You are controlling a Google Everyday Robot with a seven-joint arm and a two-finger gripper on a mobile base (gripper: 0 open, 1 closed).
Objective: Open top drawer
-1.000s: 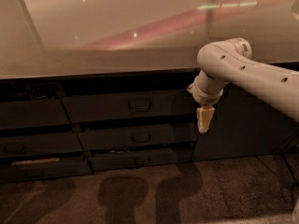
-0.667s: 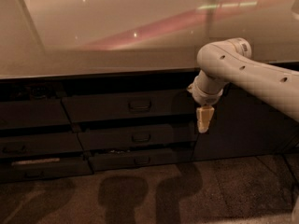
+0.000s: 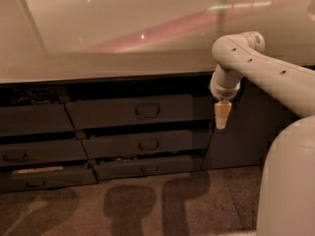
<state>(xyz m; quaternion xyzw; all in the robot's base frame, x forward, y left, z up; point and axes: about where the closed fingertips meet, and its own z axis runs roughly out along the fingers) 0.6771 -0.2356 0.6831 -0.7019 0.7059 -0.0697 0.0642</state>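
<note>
Top drawer point(image 3: 106, 113) sits right under the counter point(image 3: 123, 68), top of the centre stack, with 2 narrower fronts below it. It looks shut or barely cracked.

Gripper point(image 3: 222, 117) hangs pointing down just off the drawer's right edge, level with the front and touching nothing. Can't tell whether it's apart or together from this angle.

Only 1 grab point: the small central pull handle point(image 3: 147, 111), well left of the gripper. The flat rigid front likely slides on rails with moderate drag. Shallow pull, so slip risk. Hook it and pull straight out.
</note>
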